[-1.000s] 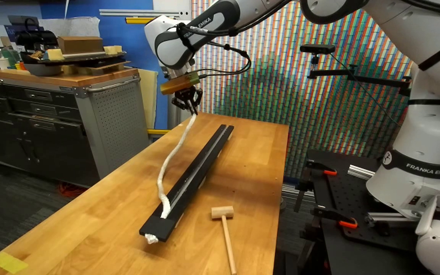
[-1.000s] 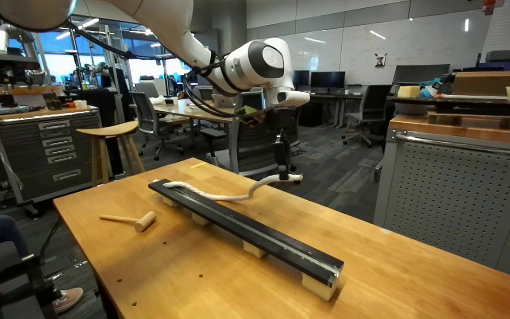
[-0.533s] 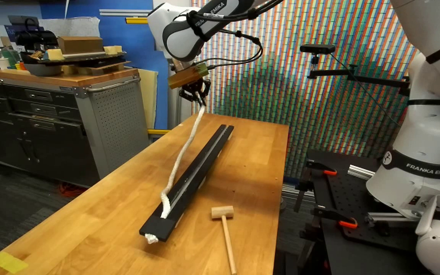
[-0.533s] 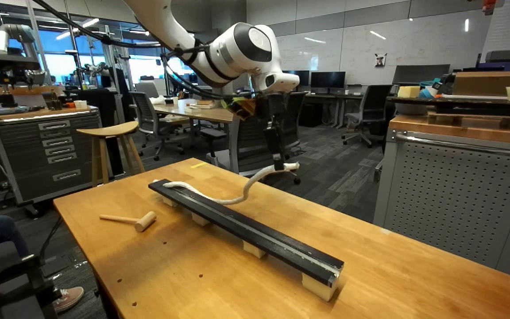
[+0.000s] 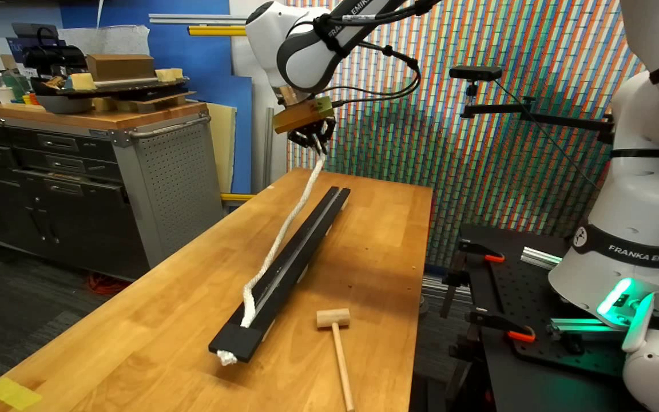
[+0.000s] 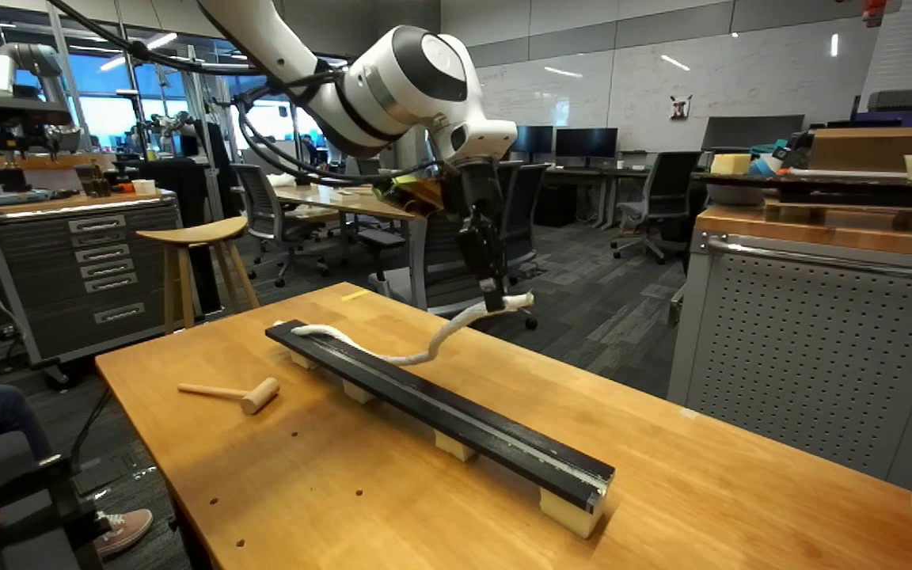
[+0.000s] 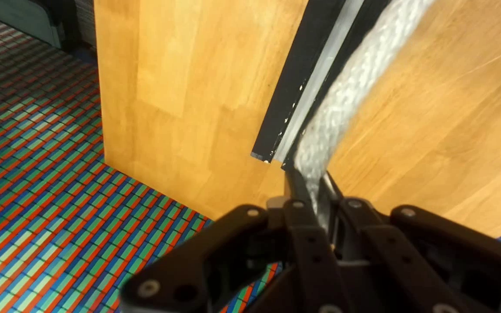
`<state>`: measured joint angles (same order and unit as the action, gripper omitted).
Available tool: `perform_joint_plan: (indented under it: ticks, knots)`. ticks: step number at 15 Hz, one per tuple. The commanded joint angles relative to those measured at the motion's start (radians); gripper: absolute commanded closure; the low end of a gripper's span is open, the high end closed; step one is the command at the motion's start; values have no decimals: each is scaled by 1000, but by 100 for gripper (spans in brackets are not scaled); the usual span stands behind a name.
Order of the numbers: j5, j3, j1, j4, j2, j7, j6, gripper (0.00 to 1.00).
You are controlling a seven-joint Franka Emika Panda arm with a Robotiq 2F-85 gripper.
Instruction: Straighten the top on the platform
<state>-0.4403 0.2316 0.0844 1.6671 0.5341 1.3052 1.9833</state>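
White arm, black cables; black gripper, round metallic screws.

The wrist view's top edge cut off the black bar and the blurred white rope, whose near end the gripper partly hid.

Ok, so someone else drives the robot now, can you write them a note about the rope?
Hand: shut on the white rope near its free end, up in the air.
Rope: its other end sits at the end of the long black bar nearest the wooden mallet; in between it bends out past the bar's edge.
Done: the rope is gripped.
Left: it isn't straight along the bar yet; probably pull it taut, lay it down, let go.
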Motion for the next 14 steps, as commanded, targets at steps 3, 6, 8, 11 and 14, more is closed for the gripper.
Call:
perform_joint_plan:
  ticks: [3, 6, 8, 11, 14]
  knots:
    - [-85, -2, 16, 185, -144, 78, 52, 97]
    - [-95, -36, 18, 249, -193, 22, 25, 97]
    - [-97, -57, 19, 300, -233, -2, 29, 97]
    - [-94, -94, 24, 364, -294, -25, 47, 97]
    - [-70, -119, 10, 328, -252, -16, 48, 89]
